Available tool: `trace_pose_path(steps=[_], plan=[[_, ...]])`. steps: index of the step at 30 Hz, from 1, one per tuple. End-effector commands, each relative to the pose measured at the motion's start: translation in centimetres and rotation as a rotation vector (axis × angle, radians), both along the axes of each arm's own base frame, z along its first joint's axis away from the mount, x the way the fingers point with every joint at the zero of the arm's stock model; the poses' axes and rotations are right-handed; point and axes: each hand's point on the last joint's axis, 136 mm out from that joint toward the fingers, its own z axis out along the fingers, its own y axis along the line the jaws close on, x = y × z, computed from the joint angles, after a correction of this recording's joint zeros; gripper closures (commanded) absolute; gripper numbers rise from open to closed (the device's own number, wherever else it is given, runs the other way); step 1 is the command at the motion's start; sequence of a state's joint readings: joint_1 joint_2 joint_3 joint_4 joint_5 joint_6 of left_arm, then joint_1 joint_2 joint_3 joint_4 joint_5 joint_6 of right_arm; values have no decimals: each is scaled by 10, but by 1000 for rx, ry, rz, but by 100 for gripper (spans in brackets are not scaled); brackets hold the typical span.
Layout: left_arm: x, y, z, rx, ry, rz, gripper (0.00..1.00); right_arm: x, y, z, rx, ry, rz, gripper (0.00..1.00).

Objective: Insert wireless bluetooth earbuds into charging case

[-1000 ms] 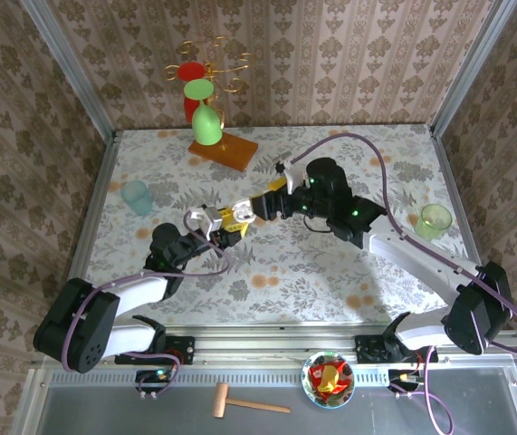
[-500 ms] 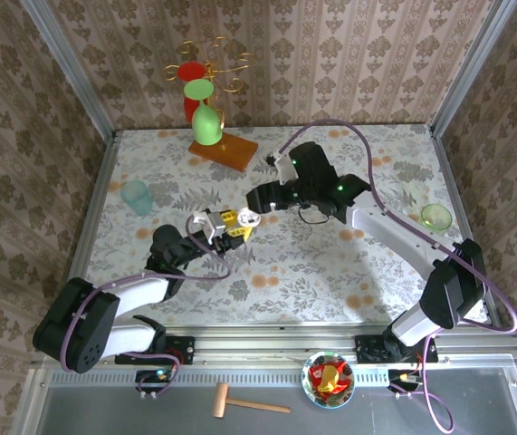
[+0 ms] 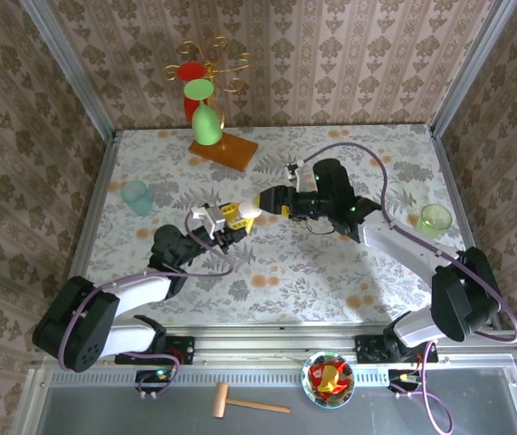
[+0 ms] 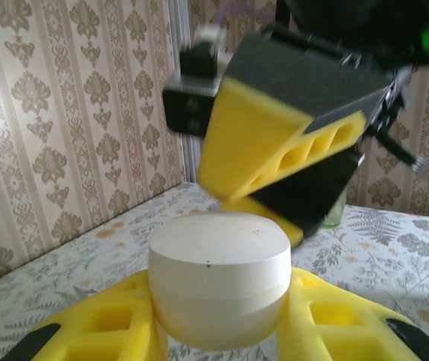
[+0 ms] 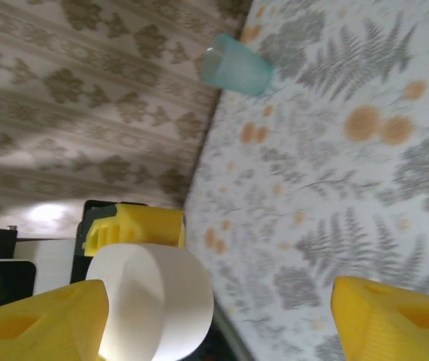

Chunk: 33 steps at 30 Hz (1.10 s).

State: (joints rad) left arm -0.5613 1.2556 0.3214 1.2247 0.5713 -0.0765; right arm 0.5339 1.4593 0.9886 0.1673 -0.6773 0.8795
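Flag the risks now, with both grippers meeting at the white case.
1. The left gripper pinches the round white plastic case by its lower half; a nudge from the open right gripper could pop it free.
2. Its yellow finger sits very close over the case; overshoot might ram it.

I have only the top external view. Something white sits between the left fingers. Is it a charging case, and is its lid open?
Observer: The left wrist view shows a round white case, lid shut, clamped between the yellow fingers of the left gripper.
Operator: Is the right gripper closed on it too?
Observer: No. In the right wrist view the right gripper is open, fingers wide apart, the case beside one of them.
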Motion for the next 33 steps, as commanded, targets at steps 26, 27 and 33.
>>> trace_pose_path(steps=[26, 27, 33], plan=[[17, 12, -49, 156, 7, 160, 14, 34, -35, -15, 227, 129, -185, 83], [15, 14, -57, 182, 17, 166, 11, 38, -40, -27, 189, 135, -204, 83], [-5, 16, -95, 342, 63, 92, 0, 59, -73, -92, 5, 162, -313, 83]])
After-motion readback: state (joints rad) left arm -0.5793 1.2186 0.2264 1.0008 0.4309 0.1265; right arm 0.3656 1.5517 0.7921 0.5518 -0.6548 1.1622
